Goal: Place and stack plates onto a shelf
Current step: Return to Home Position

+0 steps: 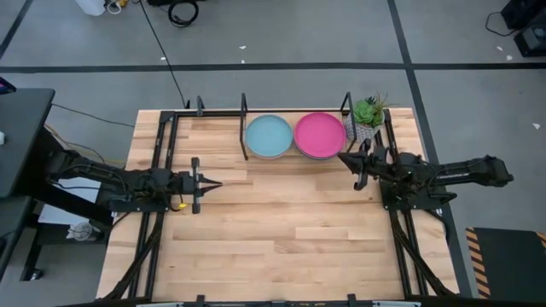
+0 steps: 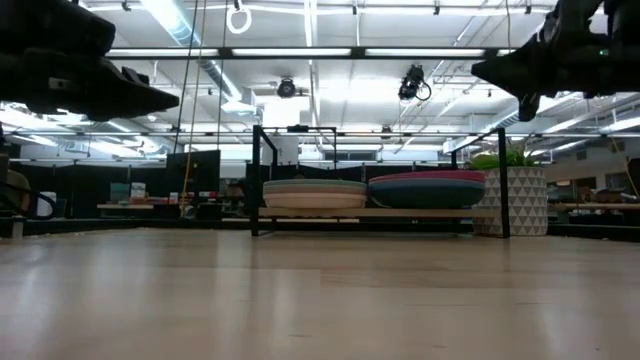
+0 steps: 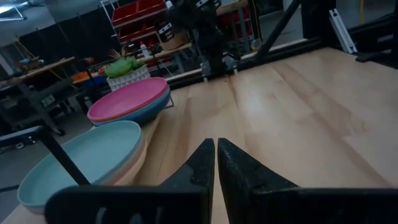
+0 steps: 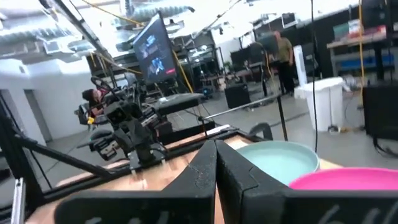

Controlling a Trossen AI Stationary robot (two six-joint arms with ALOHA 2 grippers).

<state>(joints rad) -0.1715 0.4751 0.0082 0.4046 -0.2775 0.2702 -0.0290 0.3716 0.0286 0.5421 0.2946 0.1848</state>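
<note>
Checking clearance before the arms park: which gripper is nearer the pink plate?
Right. The right gripper hangs close beside the pink plate, near the plant; the left gripper is far off to the left, beyond the teal plate.

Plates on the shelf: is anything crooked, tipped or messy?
Nothing stands out. Two stacks, topped by the teal plate and the pink plate, lie flat side by side on the shelf. The plant stands upright beside them. The left gripper and right gripper are shut, holding nothing.

Table (image 1: 281,230): shelf (image 1: 244,119), plant (image 1: 368,112). Shelf: teal-topped stack (image 1: 270,135), pink-topped stack (image 1: 319,134).
</note>
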